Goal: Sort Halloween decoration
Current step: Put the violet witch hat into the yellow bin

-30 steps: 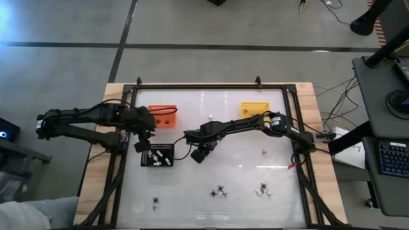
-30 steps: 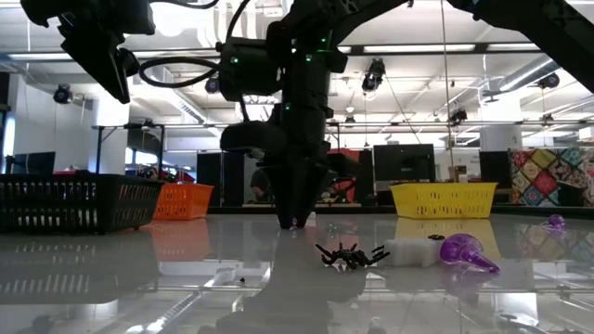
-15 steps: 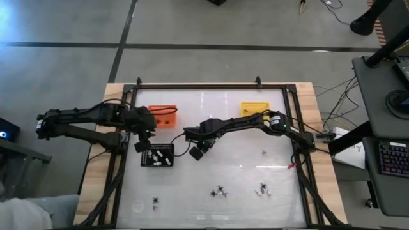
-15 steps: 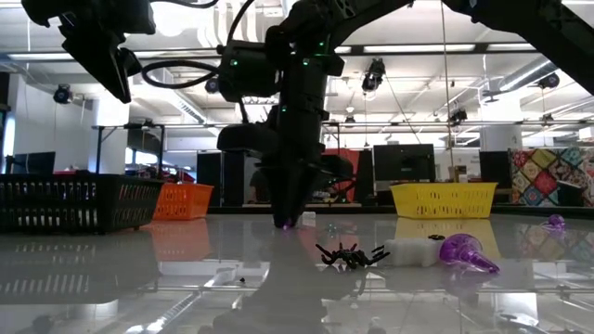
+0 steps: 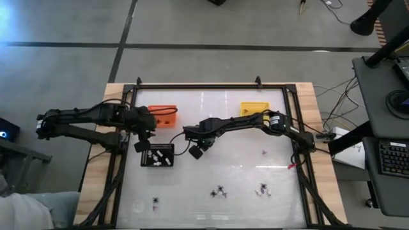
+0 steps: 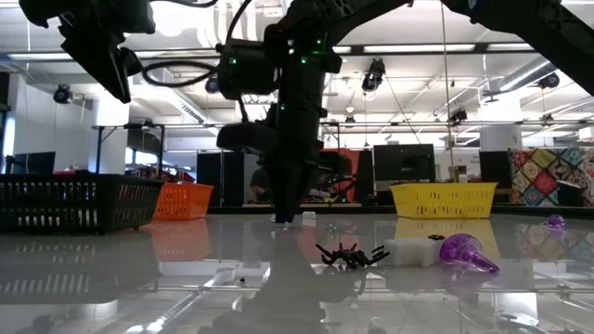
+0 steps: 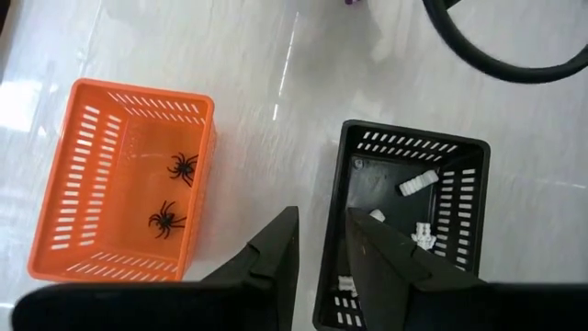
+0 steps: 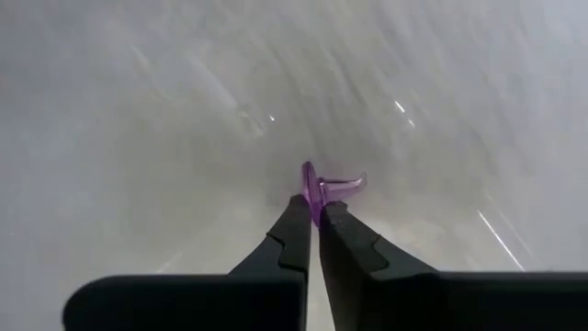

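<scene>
Beside the black tray, the right hand pinches a purple trinket; left hand hangs half-open.

A small purple trinket is pinched between dark fingertips above the white tabletop; black spiders lie in an orange tray, white pieces in a black one.

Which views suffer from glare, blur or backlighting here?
Right wrist view: the table surface is smeared with motion blur, though the small purple plastic trinket stays sharp. Low view: arms are backlit silhouettes and the glossy white tabletop mirrors the room. High view: faint sheen only.
</scene>
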